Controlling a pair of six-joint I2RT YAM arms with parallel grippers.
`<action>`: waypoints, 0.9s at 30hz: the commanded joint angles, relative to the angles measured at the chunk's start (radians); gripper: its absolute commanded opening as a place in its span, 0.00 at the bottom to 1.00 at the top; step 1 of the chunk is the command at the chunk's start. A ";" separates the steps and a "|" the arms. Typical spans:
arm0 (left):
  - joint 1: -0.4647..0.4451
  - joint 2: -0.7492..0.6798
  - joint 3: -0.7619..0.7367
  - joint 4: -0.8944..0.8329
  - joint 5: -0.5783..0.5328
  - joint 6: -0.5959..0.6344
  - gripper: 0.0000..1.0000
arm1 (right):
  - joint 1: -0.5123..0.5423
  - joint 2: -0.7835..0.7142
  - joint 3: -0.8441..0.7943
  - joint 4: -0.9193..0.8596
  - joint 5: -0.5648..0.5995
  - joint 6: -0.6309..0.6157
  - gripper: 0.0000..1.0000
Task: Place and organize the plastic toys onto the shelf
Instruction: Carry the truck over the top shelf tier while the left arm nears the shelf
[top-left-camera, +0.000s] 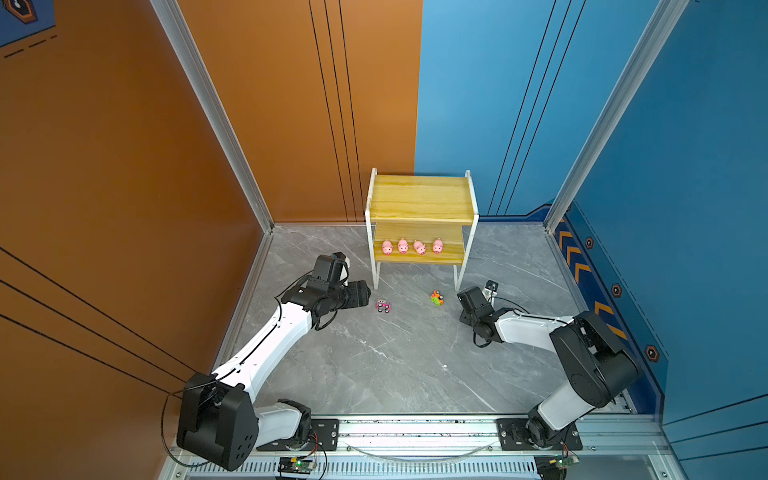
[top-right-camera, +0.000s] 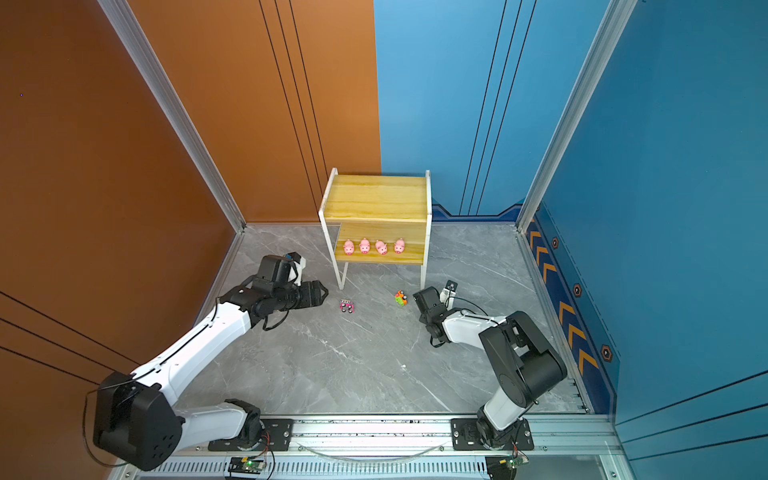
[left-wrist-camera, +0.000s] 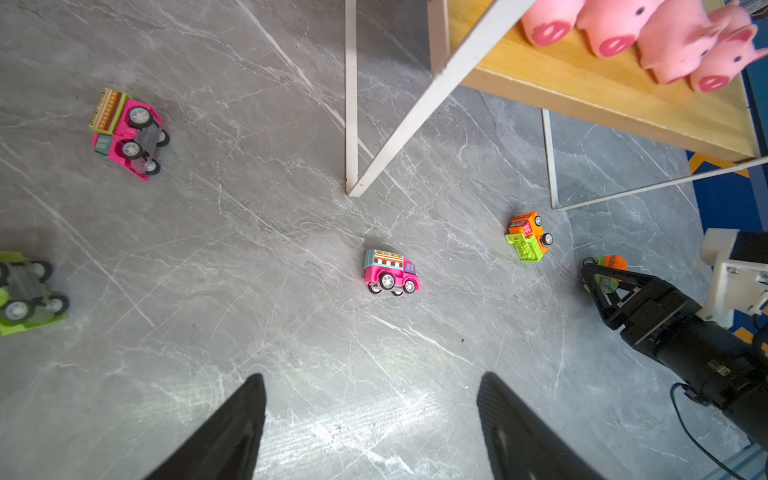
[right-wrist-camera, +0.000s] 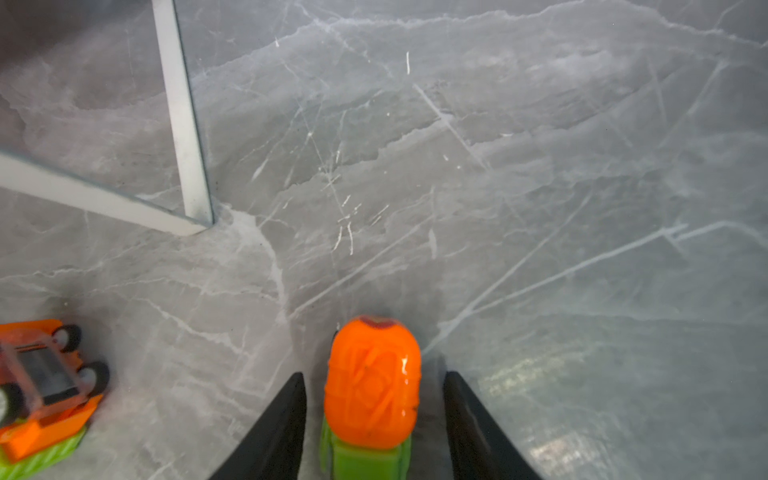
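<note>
Between the right gripper's (right-wrist-camera: 374, 373) black fingers: a glossy orange-and-green plastic toy car (right-wrist-camera: 370, 399), straddled, not yet pinched.
Gaps show either side, jaws part-open, likely to meet its smooth flanks squarely. The left gripper (left-wrist-camera: 372, 375) gapes wide, a pink plastic van (left-wrist-camera: 390, 272) ahead of it. Four rounded pink pigs (top-left-camera: 402, 246) line the white-framed wooden shelf's (top-left-camera: 422, 199) lower board, leaving the top board free for cars.

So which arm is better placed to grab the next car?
Right. The right pincer straddles the orange-and-green car on the floor, jaws either side, not yet touching. The left pincer is open over bare floor, with the pink car ahead of it.
</note>
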 joint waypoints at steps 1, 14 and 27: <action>-0.009 -0.017 -0.009 0.006 0.008 0.019 0.81 | -0.012 0.010 0.005 0.019 -0.008 -0.061 0.54; -0.012 -0.017 -0.010 0.007 0.016 0.023 0.81 | -0.032 -0.009 0.012 0.020 -0.037 -0.090 0.34; -0.127 -0.077 0.005 0.005 0.034 0.190 0.85 | 0.055 -0.234 0.058 -0.208 -0.017 -0.167 0.22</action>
